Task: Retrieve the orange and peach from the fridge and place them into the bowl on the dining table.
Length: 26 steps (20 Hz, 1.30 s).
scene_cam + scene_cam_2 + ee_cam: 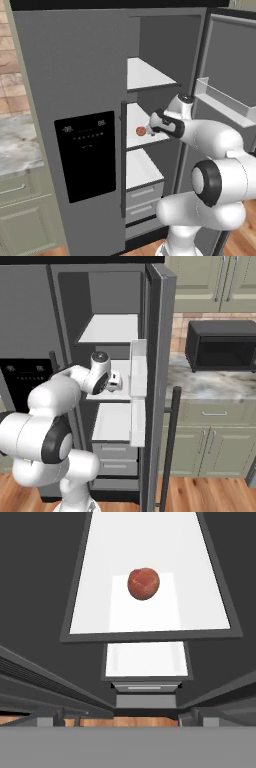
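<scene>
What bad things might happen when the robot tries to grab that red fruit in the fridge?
1. The peach is round and lies loose on the smooth white shelf, so a nudge from the open end effector might roll it away.
2. The arm reaches through the doorway close to the open door's bins and might bump them.

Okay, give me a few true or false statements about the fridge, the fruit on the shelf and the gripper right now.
1. The fridge's right door stands open. True.
2. The peach lies on a white shelf. True.
3. The gripper is shut on the peach. False: it is open, short of the fruit.
4. The microwave sits inside the fridge. False: it stands on the counter beside it.
5. The left door with the dispenser panel is open. False: it is closed.
</scene>
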Motion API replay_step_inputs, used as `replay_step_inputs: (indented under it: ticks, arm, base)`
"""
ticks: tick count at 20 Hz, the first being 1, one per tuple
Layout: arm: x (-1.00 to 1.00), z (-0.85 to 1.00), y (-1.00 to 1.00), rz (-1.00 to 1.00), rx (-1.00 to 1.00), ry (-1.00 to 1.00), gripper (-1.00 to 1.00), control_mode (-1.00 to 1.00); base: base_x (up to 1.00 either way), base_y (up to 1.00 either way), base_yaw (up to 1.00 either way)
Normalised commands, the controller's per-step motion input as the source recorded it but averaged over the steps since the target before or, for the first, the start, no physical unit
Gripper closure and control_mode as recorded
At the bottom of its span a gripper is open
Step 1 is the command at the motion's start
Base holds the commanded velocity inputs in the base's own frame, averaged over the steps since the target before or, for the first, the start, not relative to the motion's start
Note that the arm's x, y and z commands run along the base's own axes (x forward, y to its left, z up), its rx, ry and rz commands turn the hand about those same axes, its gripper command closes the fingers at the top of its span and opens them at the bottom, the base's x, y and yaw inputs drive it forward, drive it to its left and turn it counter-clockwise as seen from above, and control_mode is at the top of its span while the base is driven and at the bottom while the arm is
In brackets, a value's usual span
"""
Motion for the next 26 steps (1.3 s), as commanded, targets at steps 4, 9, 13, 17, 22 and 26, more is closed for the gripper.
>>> replay_step_inputs:
  ticks: [4, 9, 13, 17, 22, 26]
  arm:
    - [0.0, -0.23, 0.0, 0.0, 0.0, -0.02, -1.0, -1.0]
    - [0.08, -0.16, 0.0, 0.0, 0.0, -0.02, -1.0, -1.0]
    - [0.22, -0.11, 0.0, 0.0, 0.0, -0.01, -1.0, -1.0]
    - [0.29, -0.11, 0.0, 0.0, 0.0, 0.0, -1.0, -1.0]
    - [0.27, -0.13, 0.0, 0.0, 0.0, 0.0, -1.0, -1.0]
    - [0.29, -0.12, 0.0, 0.0, 0.0, 0.0, -1.0, -1.0]
  base:
    - [0.0, 0.0, 0.0]
    - [0.0, 0.0, 0.0]
    - [0.0, 0.0, 0.0]
    - [0.0, 0.0, 0.0]
    - [0.0, 0.0, 0.0]
    - [0.0, 0.0, 0.0]
